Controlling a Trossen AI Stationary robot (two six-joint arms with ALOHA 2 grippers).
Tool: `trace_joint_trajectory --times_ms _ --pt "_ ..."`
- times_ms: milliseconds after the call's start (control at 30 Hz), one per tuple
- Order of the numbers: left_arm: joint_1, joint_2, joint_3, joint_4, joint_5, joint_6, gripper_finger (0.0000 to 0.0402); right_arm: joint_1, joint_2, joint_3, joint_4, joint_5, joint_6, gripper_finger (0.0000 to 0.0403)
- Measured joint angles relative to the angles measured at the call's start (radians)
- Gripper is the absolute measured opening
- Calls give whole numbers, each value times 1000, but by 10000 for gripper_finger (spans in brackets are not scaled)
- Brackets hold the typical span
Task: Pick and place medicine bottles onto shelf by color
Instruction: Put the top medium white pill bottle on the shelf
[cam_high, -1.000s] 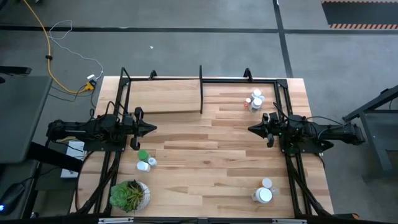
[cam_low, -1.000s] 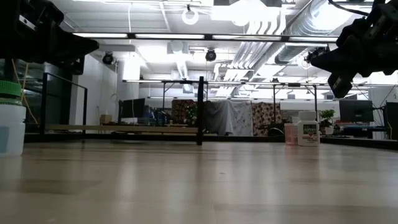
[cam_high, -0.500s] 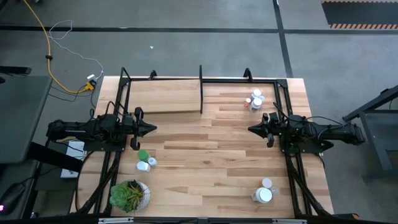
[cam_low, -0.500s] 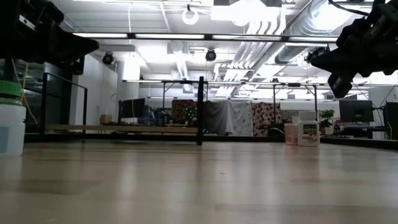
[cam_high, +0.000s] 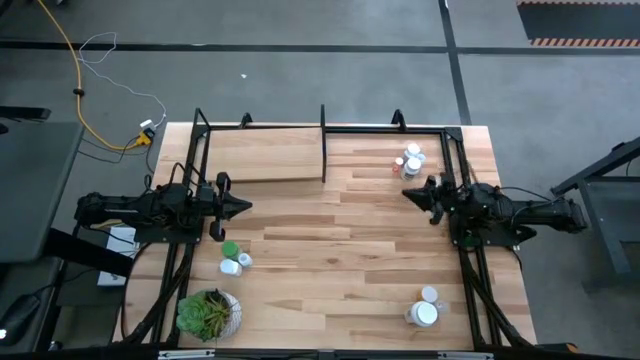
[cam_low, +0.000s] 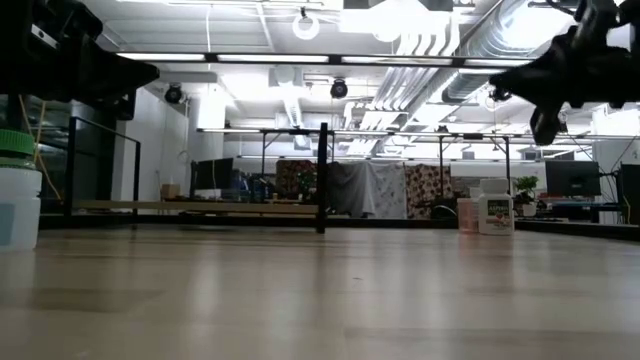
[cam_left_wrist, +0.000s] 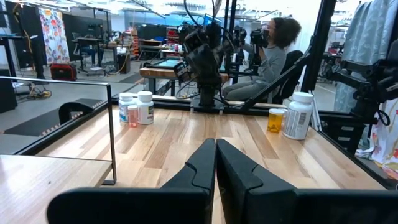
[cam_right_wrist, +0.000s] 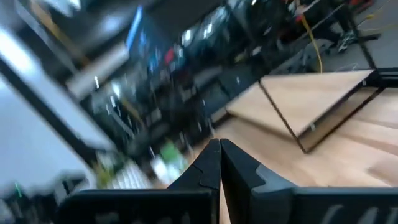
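Observation:
The medicine bottles stand upright on the table in three groups. One group (cam_high: 411, 161) is at the far right, also in the left wrist view as bottles (cam_left_wrist: 138, 107). A green-capped bottle (cam_high: 230, 250) and a white one stand near left; the low view shows the green-capped bottle (cam_low: 18, 190). A large white bottle (cam_high: 426, 313) stands near right, with an orange bottle (cam_left_wrist: 275, 119) beside it. The shelf (cam_high: 262, 155) sits at the far left. My left gripper (cam_high: 246, 207) hovers shut at the table's left. My right gripper (cam_high: 405, 193) hovers shut just short of the far-right group.
A leafy potted plant (cam_high: 208, 312) stands at the near left corner. Black rods frame the table's sides and far edge, with one upright post (cam_high: 323, 140) at the shelf's end. A seated person (cam_left_wrist: 273, 50) is beyond the table's right side. Bare wood lies between the arms.
My right gripper has swung a little toward the table's far edge and the far-right bottles, and has turned as it went; its wrist view is blurred by the motion. It has stayed shut. The bottles have not moved.

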Motion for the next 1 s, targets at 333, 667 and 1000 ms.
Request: trace_joint_trajectory --times_ms 333,667,1000 --pt "0 0 0 0 0 0 3 -1 34 4 216 192 -53 0" --pt "0 0 0 0 0 -1 3 -28 344 385 -386 446 -27 83" --pt "0 0 0 0 1 0 3 -278 712 592 -884 487 255 284"
